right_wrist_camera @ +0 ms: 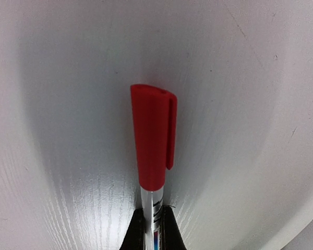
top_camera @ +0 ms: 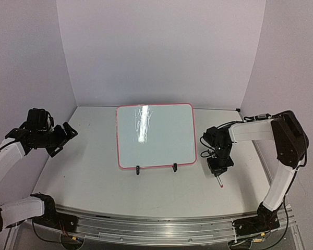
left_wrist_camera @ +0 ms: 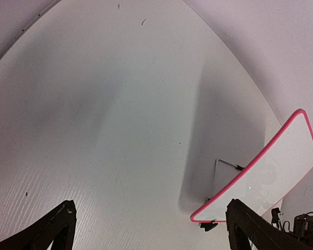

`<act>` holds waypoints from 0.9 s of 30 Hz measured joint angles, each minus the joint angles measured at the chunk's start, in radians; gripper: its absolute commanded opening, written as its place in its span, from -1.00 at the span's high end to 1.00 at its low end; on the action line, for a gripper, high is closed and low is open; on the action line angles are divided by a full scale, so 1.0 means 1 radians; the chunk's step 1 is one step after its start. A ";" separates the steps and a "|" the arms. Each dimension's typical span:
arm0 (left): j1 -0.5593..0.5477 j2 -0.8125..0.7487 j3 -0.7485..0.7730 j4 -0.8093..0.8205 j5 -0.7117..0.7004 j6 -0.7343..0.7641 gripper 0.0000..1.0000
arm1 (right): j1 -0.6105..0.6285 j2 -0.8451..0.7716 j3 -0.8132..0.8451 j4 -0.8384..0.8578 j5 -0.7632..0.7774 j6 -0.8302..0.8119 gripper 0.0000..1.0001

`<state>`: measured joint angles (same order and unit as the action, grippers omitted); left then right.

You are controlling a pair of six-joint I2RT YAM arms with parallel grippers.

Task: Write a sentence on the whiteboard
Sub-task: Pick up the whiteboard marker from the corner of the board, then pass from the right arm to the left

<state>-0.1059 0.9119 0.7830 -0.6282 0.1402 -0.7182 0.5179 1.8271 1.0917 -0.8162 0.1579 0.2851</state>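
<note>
The board (top_camera: pixel 156 135) stands tilted at mid-desk (top_camera: pixel 94 177) on its clip feet, blank, with no lettering on it. Just right of it, the right end effector (top_camera: pixel 218 167) clamps a marker (right_wrist_camera: pixel 152 156) lying flat on the desk, its red cap (right_wrist_camera: pixel 151 135) on. The left end effector (top_camera: pixel 62 136) hovers wide apart, well to the left. Uncapping likely comes first: bring the left across, pinch the cap squarely, and pull straight along the barrel.

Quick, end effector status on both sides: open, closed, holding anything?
Left end effector: open, empty.
Right end effector: closed on a red-capped marker, cap on.
</note>
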 measured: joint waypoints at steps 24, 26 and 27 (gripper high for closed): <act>-0.851 0.576 0.395 0.466 0.207 -0.072 -0.60 | 0.249 -0.466 -0.038 0.339 -0.614 0.202 1.00; -0.855 0.620 0.419 0.483 0.221 -0.073 -0.52 | 0.266 -0.461 -0.033 0.356 -0.634 0.203 1.00; -0.856 0.637 0.428 0.487 0.228 -0.075 -0.52 | 0.272 -0.457 -0.030 0.362 -0.639 0.203 1.00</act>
<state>-0.9616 1.5490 1.2105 -0.1416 0.3685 -0.7935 0.7898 1.3700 1.0615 -0.4542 -0.4811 0.4881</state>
